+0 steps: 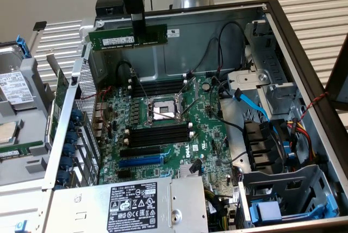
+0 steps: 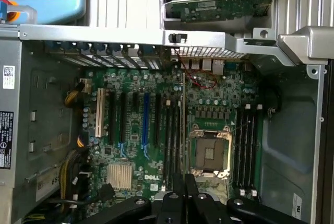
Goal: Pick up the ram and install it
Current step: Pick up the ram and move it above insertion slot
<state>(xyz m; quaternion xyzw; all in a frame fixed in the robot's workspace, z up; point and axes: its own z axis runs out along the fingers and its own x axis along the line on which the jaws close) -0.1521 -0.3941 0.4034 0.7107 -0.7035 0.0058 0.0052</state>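
The jaws are clenched on the one ram (image 1: 111, 39), pinching it at the top edge a little right of its middle. The single black gripper (image 1: 140, 29) hangs at the far side of the open computer case (image 1: 304, 81). It holds the stick level and lengthwise left to right, pale label facing the camera, up in front of the case's far wall and well clear of the motherboard (image 1: 209, 135).

The board has one CPU socket (image 1: 163, 108), bare of any cooler. Two banks of black memory slots flank it, a far bank (image 1: 157, 87) and a near bank (image 1: 160, 134). Each looks to have about four slots, though the count is not certain. Nearer still lie one blue expansion slot (image 1: 138, 161) and a black one (image 1: 140, 150) just beyond it. The wrist view adds one white slot (image 2: 97, 112) and one silver heatsink (image 2: 120, 176).

One power supply (image 1: 133, 206) with a black label fills the near edge. A row of about five blue card latches (image 1: 69, 146) lines the exterior view's left wall. On the exterior view's right, one blue data cable (image 1: 251, 102) slopes down from the drive cage. Black cables (image 1: 217, 48) loop over the far right of the board, close to the right end of the far bank. One hard drive (image 1: 13, 86) lies outside the case, on the exterior view's left.
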